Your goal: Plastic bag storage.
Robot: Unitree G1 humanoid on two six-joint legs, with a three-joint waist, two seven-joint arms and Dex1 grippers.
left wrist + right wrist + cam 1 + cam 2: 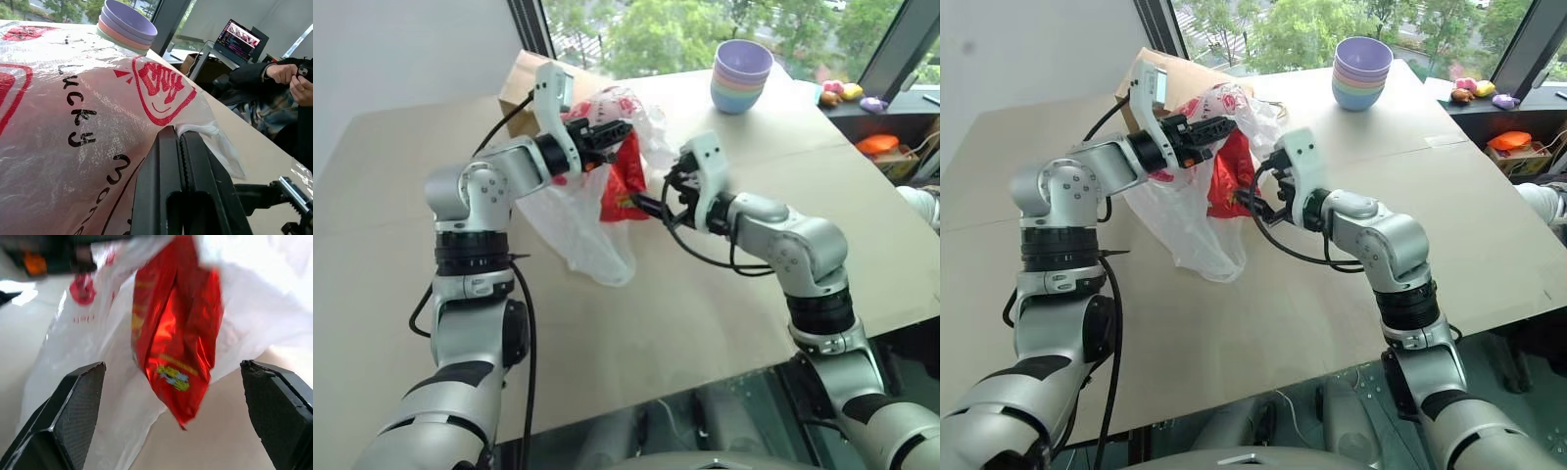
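Plastic bag [578, 220] hangs lengthwise to the table from the left gripper [607, 132], fingers clamped on its top, apparently with a red packet [176, 333]; right gripper [658, 201], fingers apart, faces it close beside.

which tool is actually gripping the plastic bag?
The left tool, shut on the plastic bag. The right tool stands wide open facing the red chip packet.

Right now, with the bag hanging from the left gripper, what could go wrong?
The red chip packet dangles at the plastic bag with the right gripper open and off it, so it could drop. The left gripper pinches only a thin edge, which may slip or tear.
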